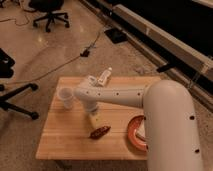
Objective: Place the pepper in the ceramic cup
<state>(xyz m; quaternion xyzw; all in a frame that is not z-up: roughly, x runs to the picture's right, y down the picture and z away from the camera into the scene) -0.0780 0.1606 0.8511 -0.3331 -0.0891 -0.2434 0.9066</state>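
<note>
The pepper [100, 132] is dark red-brown and lies flat on the wooden table [60, 142], near the front middle. The ceramic cup [66, 97] is small and white and stands upright near the table's left edge. My gripper [93, 119] points down from the white arm, just above and slightly left of the pepper's back end. It is to the right of the cup and nearer the front. Whether it touches the pepper cannot be told.
A white bottle [103, 76] lies on its side at the table's back edge. An orange-red plate [134, 133] sits at the front right, partly hidden by my arm. Office chairs [50, 12] and cables [85, 51] are on the floor behind and to the left.
</note>
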